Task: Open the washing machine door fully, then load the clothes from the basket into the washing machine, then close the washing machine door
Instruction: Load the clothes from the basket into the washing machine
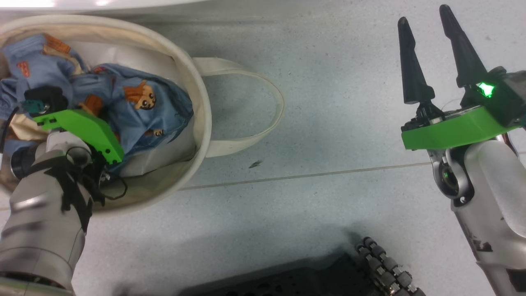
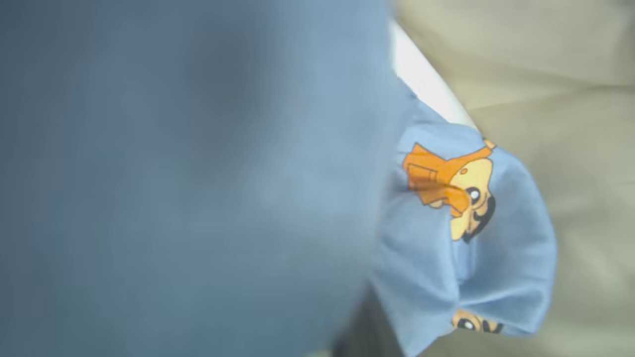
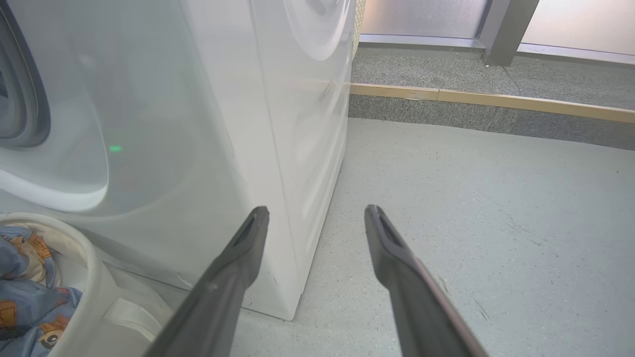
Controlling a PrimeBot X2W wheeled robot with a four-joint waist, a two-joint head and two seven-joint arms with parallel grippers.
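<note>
Left gripper (image 1: pixel 82 129) sits deep in the clothes (image 1: pixel 135 107), its 2 fingers buried, so I cannot tell whether they pinch cloth. The garments look light, limp and prone to trailing (blue, bear-printed), so a bunched fold seems the best hold. They fill the basket (image 1: pixel 201 102) just before the washing machine (image 3: pixel 223 124). Right gripper (image 1: pixel 425 24) hangs spread and empty. Whatever lies under the top garment is hidden.

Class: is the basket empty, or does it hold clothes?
Not empty: blue bear-print clothes lie bunched inside the basket, below its cream rim.
</note>
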